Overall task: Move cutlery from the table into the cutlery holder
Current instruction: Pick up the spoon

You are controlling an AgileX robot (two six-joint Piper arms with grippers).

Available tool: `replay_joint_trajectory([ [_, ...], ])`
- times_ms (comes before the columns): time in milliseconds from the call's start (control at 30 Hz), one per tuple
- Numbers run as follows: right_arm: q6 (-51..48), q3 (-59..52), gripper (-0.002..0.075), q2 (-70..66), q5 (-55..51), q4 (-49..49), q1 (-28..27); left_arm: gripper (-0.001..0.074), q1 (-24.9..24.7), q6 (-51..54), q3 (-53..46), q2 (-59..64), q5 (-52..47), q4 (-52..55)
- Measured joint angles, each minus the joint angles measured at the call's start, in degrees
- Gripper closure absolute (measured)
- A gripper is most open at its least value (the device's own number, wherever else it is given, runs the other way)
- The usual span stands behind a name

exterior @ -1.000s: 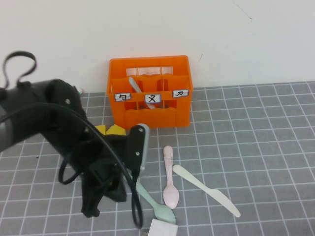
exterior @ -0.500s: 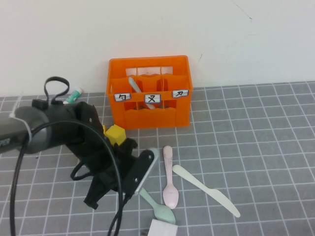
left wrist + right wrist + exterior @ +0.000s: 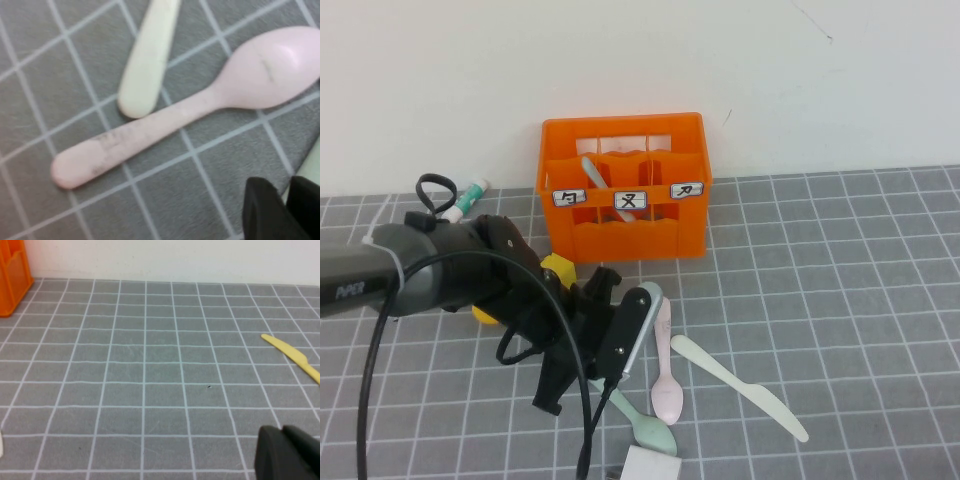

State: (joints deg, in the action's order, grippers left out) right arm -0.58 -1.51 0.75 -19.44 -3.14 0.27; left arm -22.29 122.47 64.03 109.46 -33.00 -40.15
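Observation:
The orange cutlery holder [image 3: 625, 190] stands at the back of the table [image 3: 840, 270], with the grey-beige fork [image 3: 592, 172] leaning in a compartment. On the table lie the pink spoon [image 3: 665, 360], the cream knife [image 3: 740, 385] and the mint spoon [image 3: 655, 432]. My left gripper [image 3: 620, 325] hangs low over the mint spoon's handle, just left of the pink spoon [image 3: 190, 110]. Its fingers [image 3: 265, 210] stand slightly apart and hold nothing. My right gripper [image 3: 282, 435] is shut and empty over bare table, with the knife [image 3: 295, 357] farther off. It is out of the high view.
A yellow block [image 3: 558, 268] sits just behind my left arm. A white-and-green tube [image 3: 472, 192] lies by the wall at the left. A white object [image 3: 650, 465] pokes in at the front edge. The holder's corner [image 3: 12, 275] shows in the right wrist view.
My left arm has swung right and down, bringing its gripper from left of the mint spoon to close beside the pink spoon. Its fingers have parted a little. The cutlery has not moved.

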Motion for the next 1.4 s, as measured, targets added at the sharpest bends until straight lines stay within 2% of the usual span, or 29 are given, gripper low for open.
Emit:
replay_joint_trajectory([
  [100,0.0,0.0,0.0729,0.0,0.0,0.0,0.0,0.0607,0.0,-0.6,0.0,0.4,-1.7,0.2],
  [300,0.0,0.0,0.0729,0.0,0.0,0.0,0.0,0.0593,0.0,-5.1,0.0,0.0,-3.7,1.5],
  [433,0.0,0.0,0.0729,0.0,0.0,0.0,0.0,0.0573,-1.0,-12.0,0.0,-1.1,-1.5,11.5],
  [533,0.0,0.0,0.0729,0.0,0.0,0.0,0.0,0.0512,-2.5,-17.1,0.0,-1.3,-1.3,20.0],
  [700,0.0,0.0,0.0729,0.0,0.0,0.0,0.0,0.0342,-4.3,-21.4,0.0,-0.2,-0.6,22.6],
  [833,0.0,0.0,0.0729,0.0,0.0,0.0,0.0,0.029,-5.7,-23.6,0.0,1.2,-0.3,25.2],
  [1067,0.0,0.0,0.0729,0.0,0.0,0.0,0.0,0.0316,-7.7,-24.1,0.5,1.9,-0.8,29.9],
  [1167,0.0,0.0,0.0729,0.0,0.0,0.0,0.0,0.0351,-7.8,-24.9,0.6,2.0,-1.4,30.2],
  [1233,0.0,0.0,0.0729,0.0,0.0,0.0,0.0,0.0408,-7.8,-25.3,0.6,2.0,-1.9,30.4],
  [1400,0.0,0.0,0.0729,0.0,0.0,0.0,0.0,0.0606,-7.8,-25.6,0.6,2.1,-4.1,30.8],
])
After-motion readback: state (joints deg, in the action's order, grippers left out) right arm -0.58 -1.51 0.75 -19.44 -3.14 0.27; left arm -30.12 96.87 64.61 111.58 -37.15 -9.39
